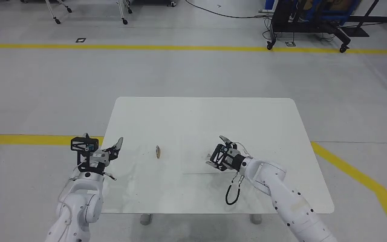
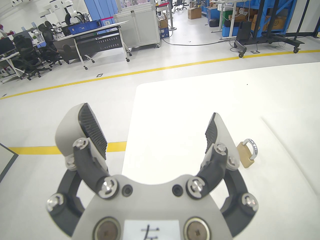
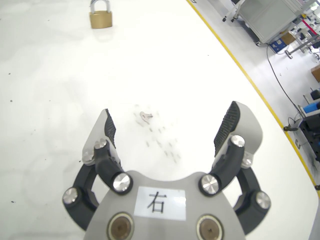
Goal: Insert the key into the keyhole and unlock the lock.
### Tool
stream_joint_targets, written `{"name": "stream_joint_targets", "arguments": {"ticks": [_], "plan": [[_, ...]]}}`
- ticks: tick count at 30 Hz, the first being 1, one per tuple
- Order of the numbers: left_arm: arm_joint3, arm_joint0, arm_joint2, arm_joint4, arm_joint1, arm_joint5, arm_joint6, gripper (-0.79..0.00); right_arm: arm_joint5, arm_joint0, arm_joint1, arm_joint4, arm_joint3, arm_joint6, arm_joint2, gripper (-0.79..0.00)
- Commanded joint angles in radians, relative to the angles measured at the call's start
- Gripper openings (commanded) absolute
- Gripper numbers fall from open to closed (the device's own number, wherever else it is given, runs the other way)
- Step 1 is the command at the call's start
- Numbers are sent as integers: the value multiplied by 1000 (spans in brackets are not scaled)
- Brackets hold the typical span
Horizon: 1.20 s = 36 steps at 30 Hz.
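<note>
A small brass padlock point(image 1: 158, 152) with a silver shackle lies on the white table point(image 1: 199, 121), left of its middle. In the left wrist view the padlock point(image 2: 246, 154) is just beyond one fingertip, off to the side. My left gripper point(image 1: 115, 151) point(image 2: 150, 116) hangs open at the table's left edge, holding nothing. A small silver key point(image 3: 145, 116) lies flat on the table, a short way ahead of my open right gripper point(image 3: 170, 109) point(image 1: 214, 151), nearer one finger. From that wrist the padlock point(image 3: 100, 17) lies farther off, beyond the key.
The table surface around the key carries faint scuff marks point(image 3: 162, 138). A yellow floor line point(image 1: 193, 47) runs behind the table, with wheeled racks and cables point(image 1: 314, 24) far back. The table's front edge point(image 1: 217, 212) runs beneath my right arm.
</note>
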Motion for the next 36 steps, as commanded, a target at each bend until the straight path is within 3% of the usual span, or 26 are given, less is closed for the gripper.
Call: {"name": "stream_joint_targets", "arguments": {"ticks": [1,7,11,16,17,19,22,36], "plan": [[0,0,0,0,0,0,0,0,-23,10,1,-17,14,-17,-10,0],[0,0,0,0,0,0,0,0,-37,40,0,-64,57,-33,-40,-9],[0,0,0,0,0,0,0,0,-8,68,-6,-99,96,-9,-64,-117],[0,0,0,0,0,0,0,0,13,86,-11,-140,118,-11,-97,-182],[0,0,0,0,0,0,0,0,16,88,-12,-140,124,-12,-99,-219],[0,0,0,0,0,0,0,0,19,93,-13,-133,134,-12,-103,-376],[0,0,0,0,0,0,0,0,20,100,-15,-137,143,-8,-109,-437],[0,0,0,0,0,0,0,0,6,112,-14,-210,159,-18,-143,-551]]}}
